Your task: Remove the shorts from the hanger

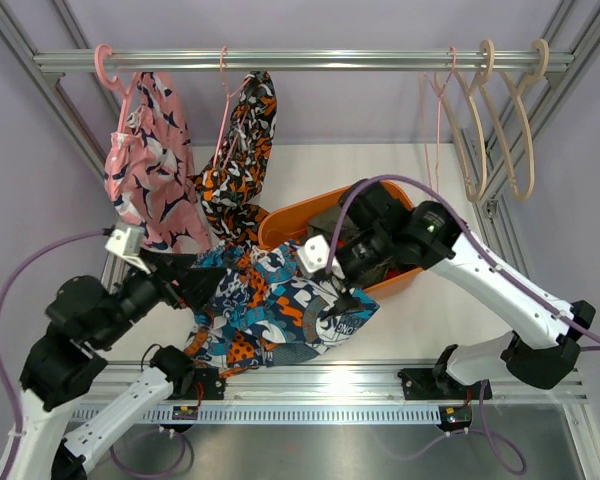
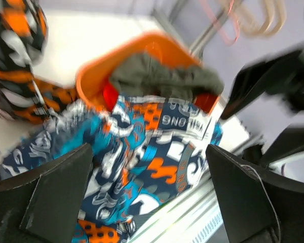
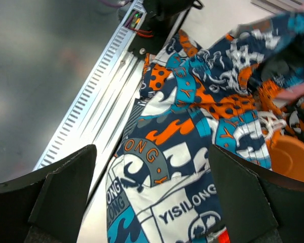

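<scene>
Blue-and-orange printed shorts (image 1: 280, 312) lie on the desk (image 1: 410, 325), draped against the near side of the orange bin (image 1: 285, 222). The left fingers (image 2: 50, 197) gape empty just left of the bin; the right fingers (image 3: 55, 195) spread empty over its near rim.

PLACE: likely robot lab | SIGNS: aluminium frame (image 1: 330, 60), slotted rail (image 1: 330, 385)

Blue-orange print shorts (image 1: 280, 310) lying crumpled, pink print shorts (image 1: 150, 170) on pink hanger (image 1: 104, 70)

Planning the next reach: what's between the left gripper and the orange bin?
The blue-orange print shorts fill that stretch, covering the near rim of the orange bin and running toward the left gripper; clearest in the left wrist view.
</scene>
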Robot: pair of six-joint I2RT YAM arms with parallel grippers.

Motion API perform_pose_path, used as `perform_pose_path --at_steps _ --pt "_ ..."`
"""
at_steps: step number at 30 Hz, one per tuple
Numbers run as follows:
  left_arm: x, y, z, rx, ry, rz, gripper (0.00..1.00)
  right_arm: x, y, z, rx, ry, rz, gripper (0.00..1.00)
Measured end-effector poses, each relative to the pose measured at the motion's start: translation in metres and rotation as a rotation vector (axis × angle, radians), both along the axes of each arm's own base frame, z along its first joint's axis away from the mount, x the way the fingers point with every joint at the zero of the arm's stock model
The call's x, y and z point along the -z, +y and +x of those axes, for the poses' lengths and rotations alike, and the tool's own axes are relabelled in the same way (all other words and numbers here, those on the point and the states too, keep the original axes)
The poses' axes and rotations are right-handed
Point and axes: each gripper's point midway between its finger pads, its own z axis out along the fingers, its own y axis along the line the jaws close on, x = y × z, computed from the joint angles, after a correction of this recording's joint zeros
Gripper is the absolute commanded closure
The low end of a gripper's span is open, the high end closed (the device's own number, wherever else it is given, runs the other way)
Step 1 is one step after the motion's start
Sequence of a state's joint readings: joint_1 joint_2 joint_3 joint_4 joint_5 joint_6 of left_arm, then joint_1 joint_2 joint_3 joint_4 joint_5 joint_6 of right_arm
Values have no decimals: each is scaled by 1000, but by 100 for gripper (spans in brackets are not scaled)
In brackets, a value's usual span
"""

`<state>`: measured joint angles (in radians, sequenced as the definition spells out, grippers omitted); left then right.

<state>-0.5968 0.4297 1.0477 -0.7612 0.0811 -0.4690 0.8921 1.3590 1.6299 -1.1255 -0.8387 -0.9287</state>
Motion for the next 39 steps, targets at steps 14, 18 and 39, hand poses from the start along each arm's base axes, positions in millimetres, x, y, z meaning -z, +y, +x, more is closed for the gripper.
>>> perform_pose_path --at_steps 14,18,39 --pt "-16 56 -10 -243 -52 -44 1 82 107 -9 91 -238 -78 1" --pt "-15 64 -11 -278 -50 -47 1 123 144 -13 198 -309 -92 1" --pt "-25 84 -29 -317 -112 -114 1 263 190 40 494 -359 -322 57"
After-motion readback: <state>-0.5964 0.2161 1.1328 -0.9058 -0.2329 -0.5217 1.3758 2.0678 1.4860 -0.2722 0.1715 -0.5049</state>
